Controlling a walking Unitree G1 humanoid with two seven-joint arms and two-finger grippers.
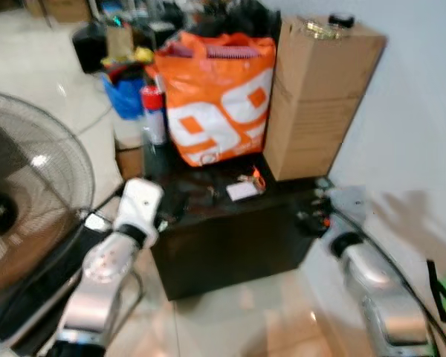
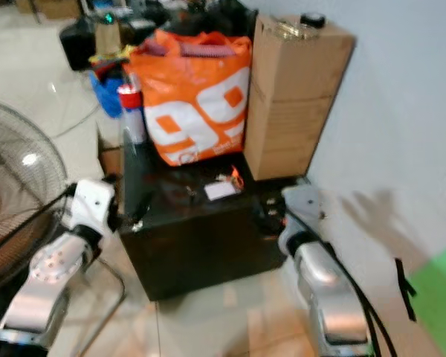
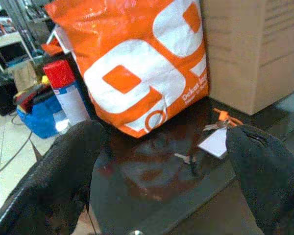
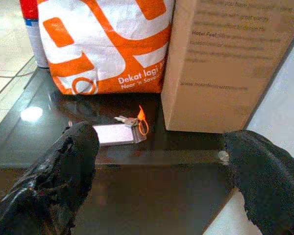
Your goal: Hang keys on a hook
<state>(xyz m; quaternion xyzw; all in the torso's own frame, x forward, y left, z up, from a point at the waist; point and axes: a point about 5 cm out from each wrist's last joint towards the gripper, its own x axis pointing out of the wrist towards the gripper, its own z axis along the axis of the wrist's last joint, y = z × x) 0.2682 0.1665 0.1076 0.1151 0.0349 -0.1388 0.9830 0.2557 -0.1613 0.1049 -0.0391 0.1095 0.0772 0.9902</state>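
Both grippers are hovering with fingers spread wide, the left gripper [image 3: 161, 161] off the dark cabinet's [image 1: 230, 245] left edge and the right gripper [image 4: 161, 161] at its right front corner, likely lining up a pickup. The keys [image 4: 130, 121] (tagged white and orange) are lying untouched near the cabinet's front edge, before the orange bag [image 1: 215, 104] and cardboard box [image 1: 320, 89].

Left end effector [image 3: 161, 161] fingers spread, right end effector [image 4: 159, 161] likewise, arms forward
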